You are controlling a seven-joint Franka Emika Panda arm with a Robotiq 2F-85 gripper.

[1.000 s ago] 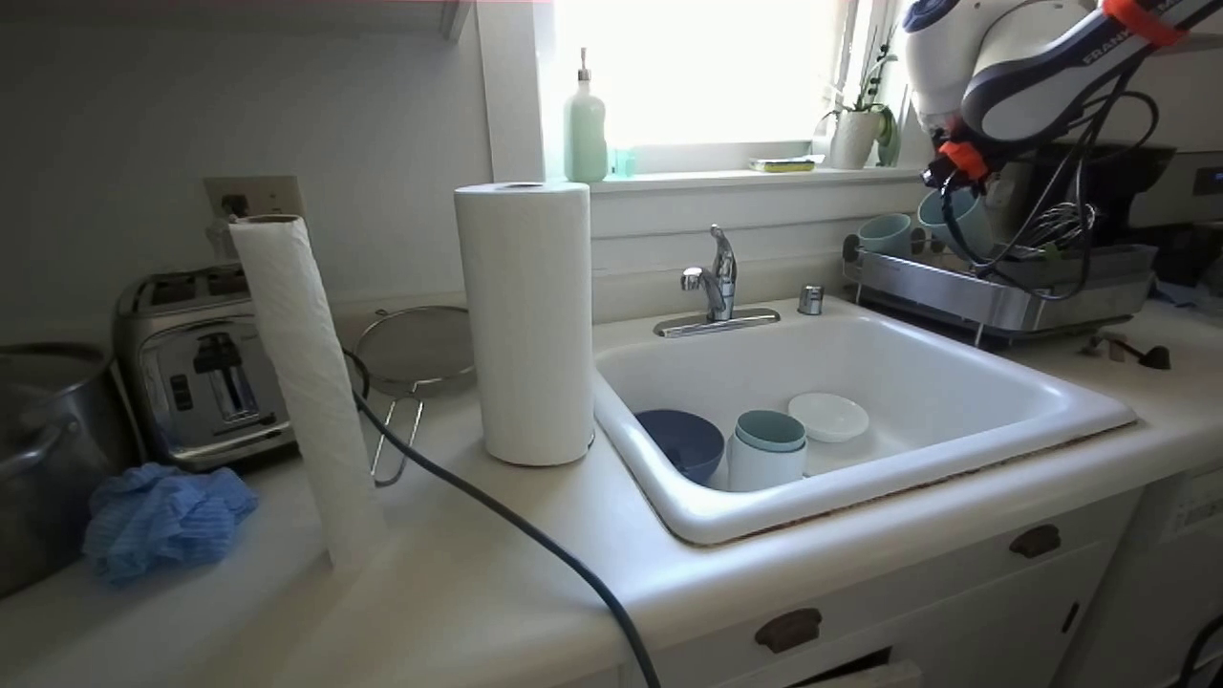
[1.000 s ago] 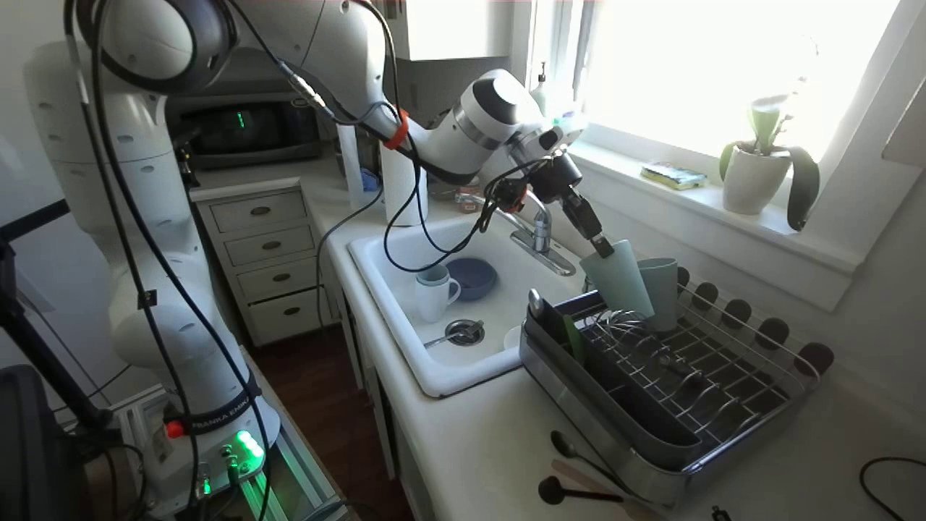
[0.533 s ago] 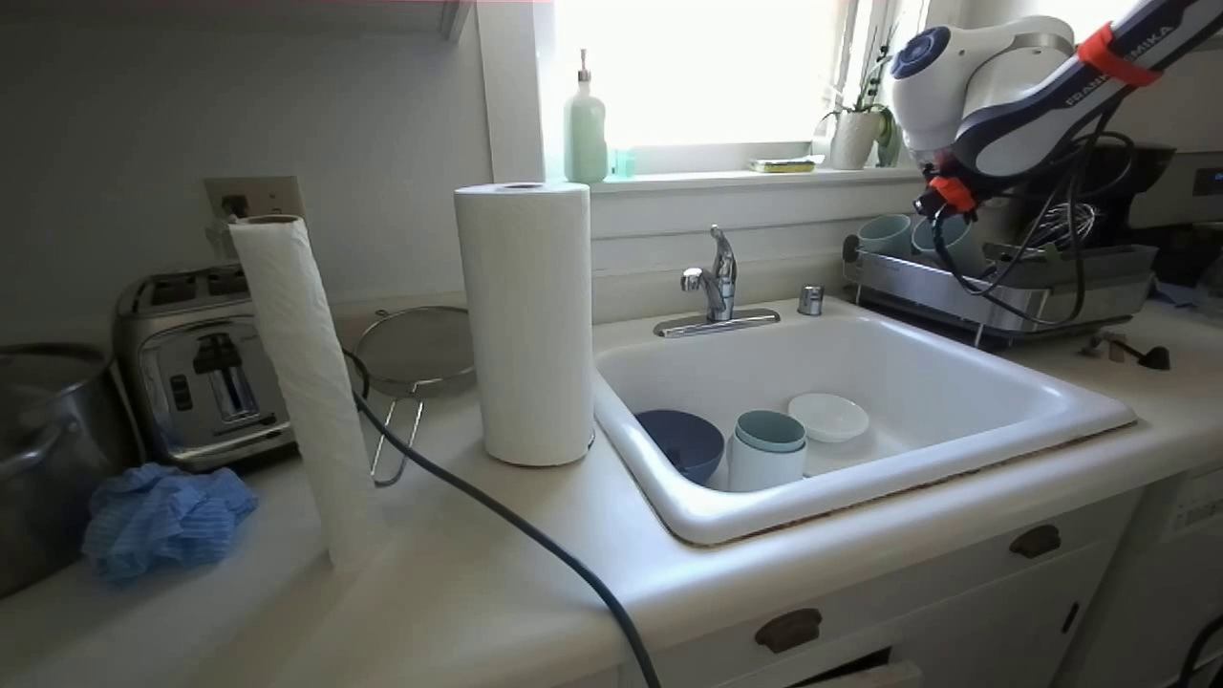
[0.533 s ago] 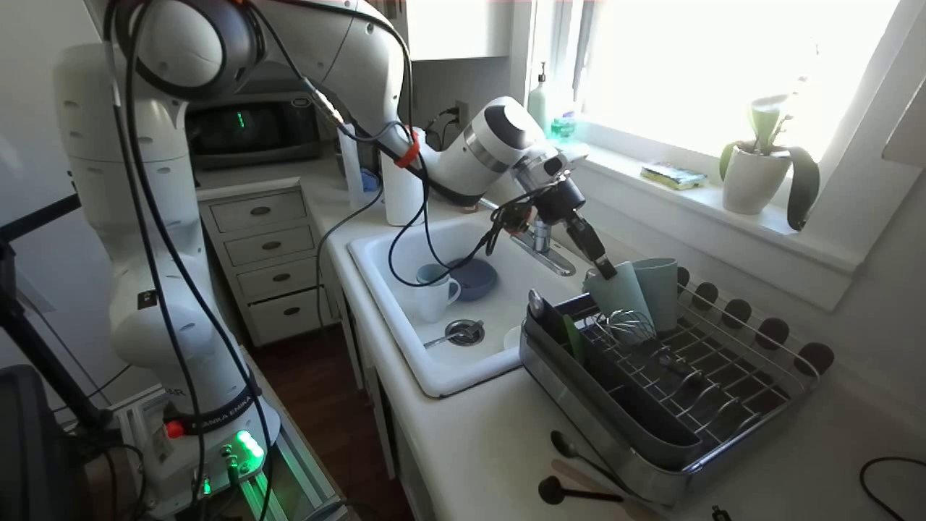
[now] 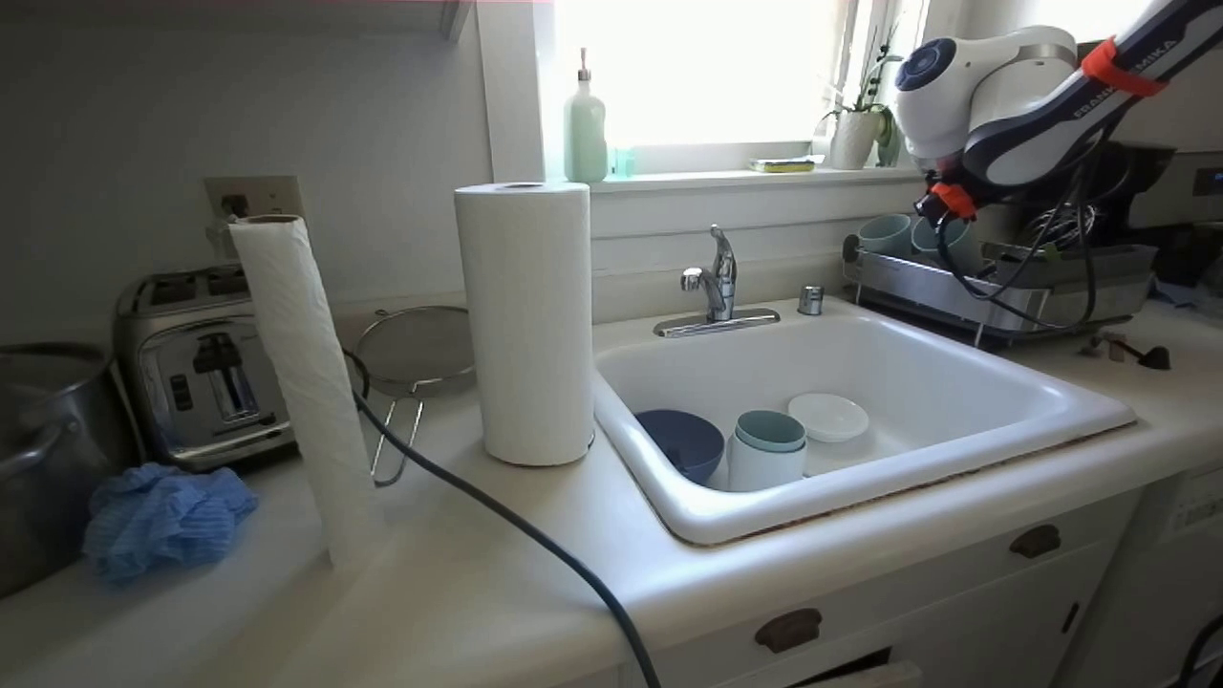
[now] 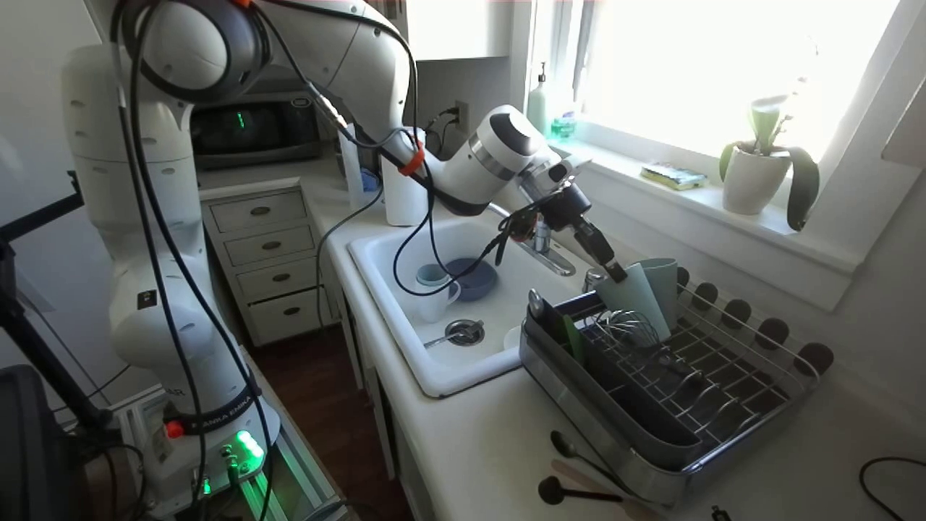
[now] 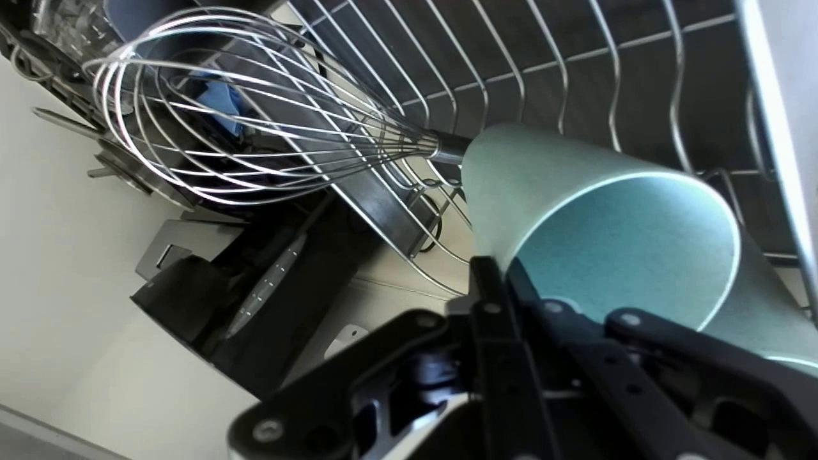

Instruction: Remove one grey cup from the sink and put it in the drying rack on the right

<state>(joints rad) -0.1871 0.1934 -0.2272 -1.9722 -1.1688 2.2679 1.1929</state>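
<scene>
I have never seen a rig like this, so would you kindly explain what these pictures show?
The machine is one robot arm ending in a two-fingered gripper. Two pictures come from cameras outside the robot, in different places; the close one comes from a camera on its wrist, looking past the gripper.

A white sink with a chrome faucet is set into the counter. In the sink are a dark blue bowl, a white dish and a white mug with a small teal cup in its mouth. A paper towel roll stands beside the sink.

The gripper pinches a pale teal cup by its rim; the cup is tilted, its lower end in the drying rack, close to a similar cup and a whisk. I cannot tell whether the rack bears its weight.
</scene>
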